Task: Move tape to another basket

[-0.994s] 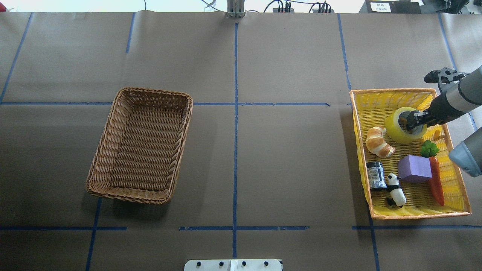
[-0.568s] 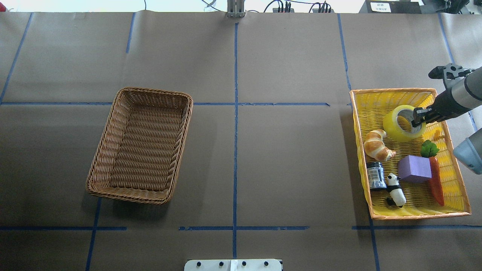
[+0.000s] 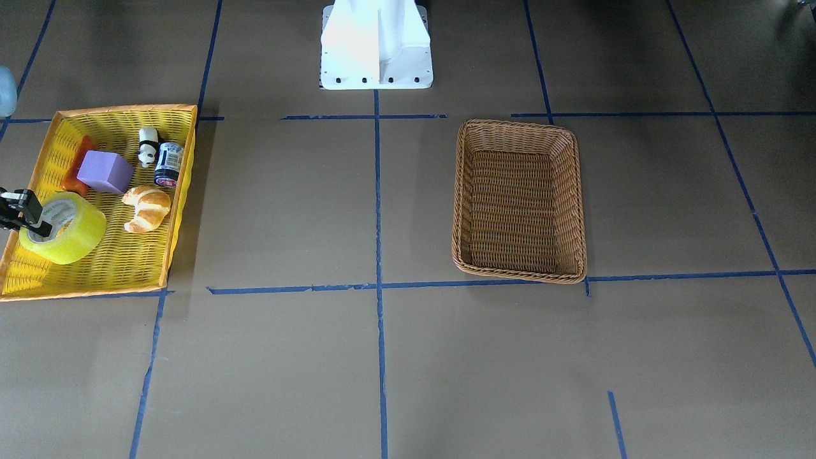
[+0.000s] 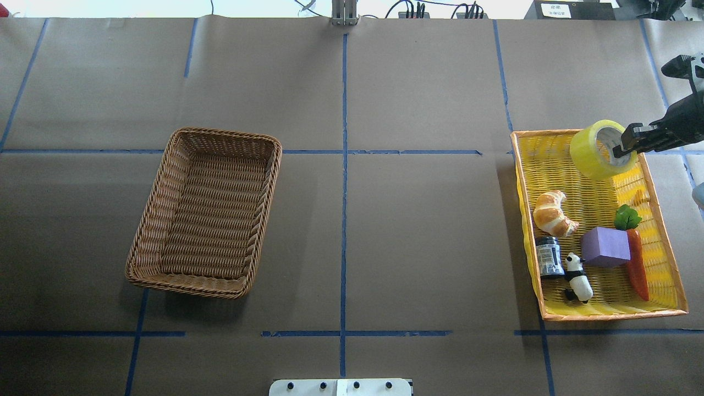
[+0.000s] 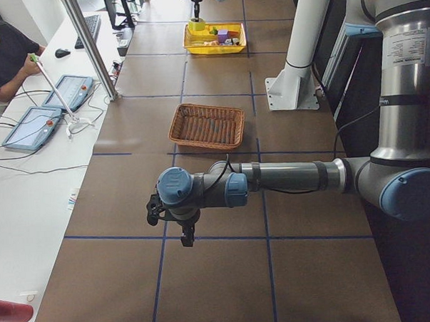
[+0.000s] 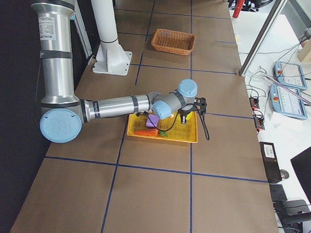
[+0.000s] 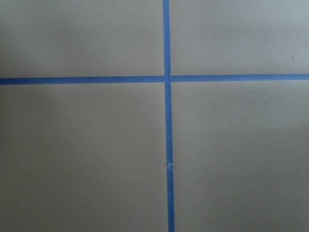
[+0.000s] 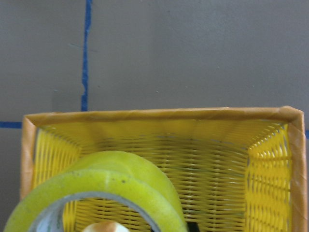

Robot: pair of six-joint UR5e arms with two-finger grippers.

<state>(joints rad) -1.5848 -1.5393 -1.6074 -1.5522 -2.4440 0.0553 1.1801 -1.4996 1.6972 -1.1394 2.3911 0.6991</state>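
The tape (image 4: 595, 151), a wide yellow roll with a grey-white core, hangs tilted above the far end of the yellow tray (image 4: 605, 315). My right gripper (image 4: 624, 147) is shut on the roll's wall, with one finger inside the core. The tape also shows in the front-facing view (image 3: 69, 239) and fills the bottom of the right wrist view (image 8: 111, 186). The brown wicker basket (image 4: 165, 165) stands empty at the left of the table. My left gripper (image 5: 186, 237) hangs high over bare table, far from both baskets. I cannot tell whether it is open or shut.
In the yellow tray lie a croissant (image 4: 553, 213), a purple block (image 4: 605, 246), a carrot (image 4: 638, 267), a small dark jar (image 4: 549, 256) and a panda figure (image 4: 579, 278). Blue tape lines cross the brown table. The robot's white base (image 3: 376, 44) stands mid-table.
My right gripper has lifted the tape off the tray floor and carried it toward the tray's far end. The croissant shifted slightly. The rest has stayed put.
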